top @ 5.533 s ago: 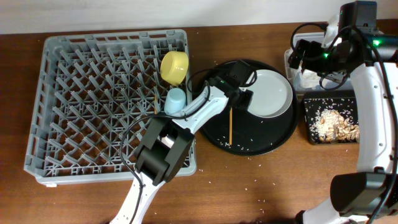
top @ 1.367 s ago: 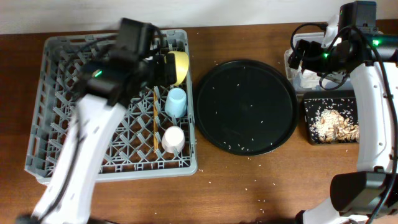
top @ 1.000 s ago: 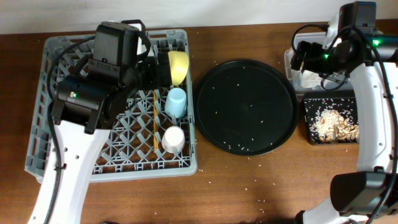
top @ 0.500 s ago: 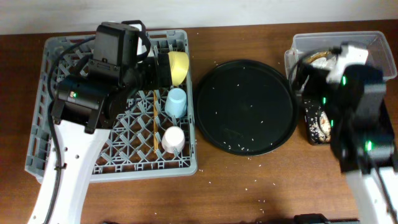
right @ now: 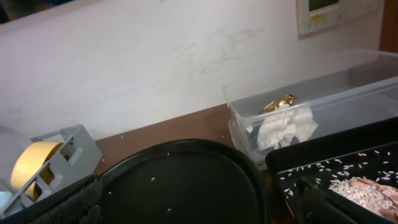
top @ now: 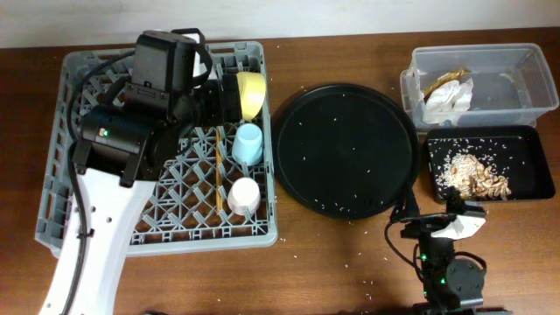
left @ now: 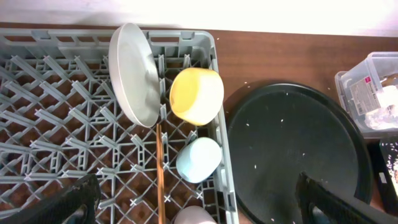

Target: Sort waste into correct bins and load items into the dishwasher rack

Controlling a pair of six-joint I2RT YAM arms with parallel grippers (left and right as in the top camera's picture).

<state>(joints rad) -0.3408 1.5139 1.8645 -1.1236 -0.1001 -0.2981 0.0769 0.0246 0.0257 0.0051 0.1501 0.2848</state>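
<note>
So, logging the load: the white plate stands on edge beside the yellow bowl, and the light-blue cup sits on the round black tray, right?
No: the light-blue cup sits in the dishwasher rack, not on the round black tray, as the left wrist view shows. The white plate does stand on edge beside the yellow bowl.

We log the dishwasher rack (left: 56,124) as matt grey moulded plastic. White plate (left: 134,74): smooth, glossy. Yellow bowl (left: 196,94) and light-blue cup (left: 199,160): smooth, satin. Chopsticks (left: 160,168): bare wood. Round black tray (top: 341,149): smooth, faint sheen. Tub (top: 525,61): clear glossy plastic. Napkin (top: 442,101): crumpled paper. Table (top: 350,280): brown wood grain.
</note>
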